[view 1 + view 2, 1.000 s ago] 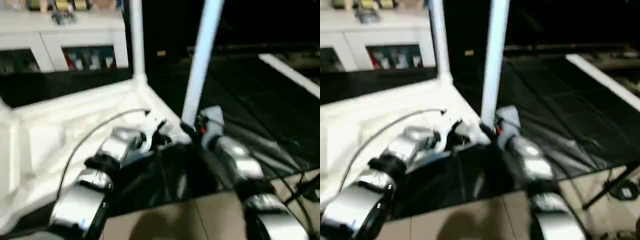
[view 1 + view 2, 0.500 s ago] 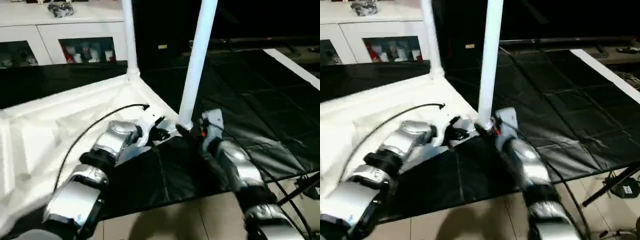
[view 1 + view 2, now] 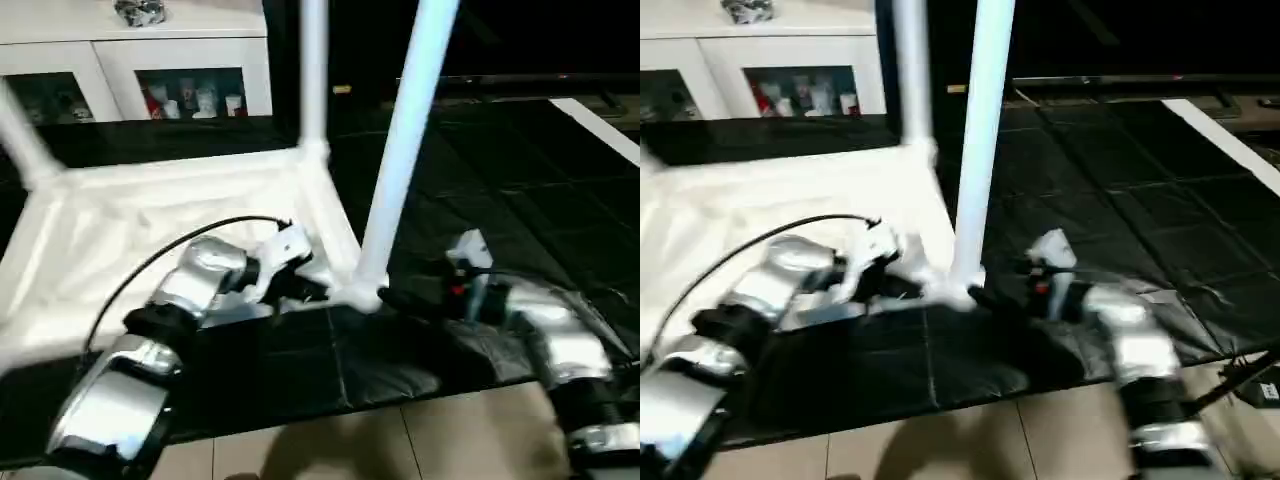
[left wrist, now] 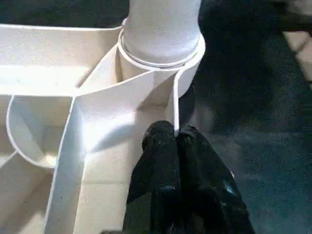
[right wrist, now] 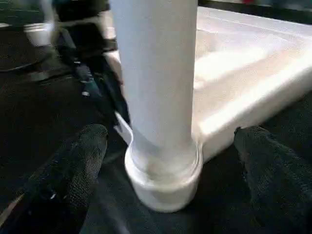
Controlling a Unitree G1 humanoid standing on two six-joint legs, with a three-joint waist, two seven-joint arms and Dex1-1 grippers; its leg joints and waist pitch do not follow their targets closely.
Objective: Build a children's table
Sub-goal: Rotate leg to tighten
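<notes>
upturned white plastic table top (image 3: pixel 150 215) | white tapered leg (image 5: pixel 156 92) upright in corner socket | left tool (image 4: pixel 174 139) closed on rim | right tool (image 5: pixel 168 146) open, straddling leg

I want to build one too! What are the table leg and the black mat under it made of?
The table leg looks like white moulded plastic: smooth, even, slightly glossy, seated in a round socket of the table top, which has thin moulded ribs. The black mat looks like thin sheet plastic or coated fabric: it creases and shines a little. I can't tell which.
</notes>
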